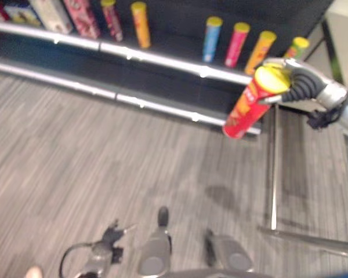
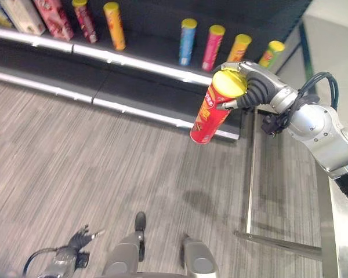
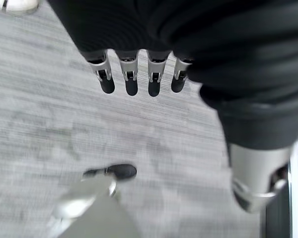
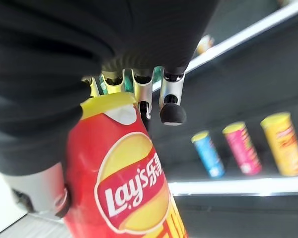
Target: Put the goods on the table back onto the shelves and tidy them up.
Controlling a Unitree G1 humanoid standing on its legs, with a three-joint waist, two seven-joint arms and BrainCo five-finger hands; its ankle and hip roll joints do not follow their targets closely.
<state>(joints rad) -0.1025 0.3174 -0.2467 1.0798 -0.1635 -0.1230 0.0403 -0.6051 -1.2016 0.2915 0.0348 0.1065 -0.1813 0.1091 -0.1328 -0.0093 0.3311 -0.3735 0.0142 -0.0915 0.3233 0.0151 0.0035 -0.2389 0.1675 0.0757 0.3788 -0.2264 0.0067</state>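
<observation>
Left eye view: the right hand at two o'clock has its fingers curled around the yellow-lidded top of a red chip can, which hangs tilted in the air in front of the shelf, its base pointing toward seven o'clock. On the shelf stand a blue can, a pink can, an orange can and a green can from twelve to one o'clock; two more cans and some boxes sit toward eleven o'clock. The left hand hangs low at seven o'clock over the grey floor.

Right eye view: the same scene, with more of the right arm at three o'clock and a metal rail below the held can.

Left wrist view: the left hand's fingers hang straight and relaxed, holding nothing, above the floor.

Right wrist view: fingers and thumb clamp the red can just under its lid; the blue, pink and orange cans stand on the shelf at four o'clock.
</observation>
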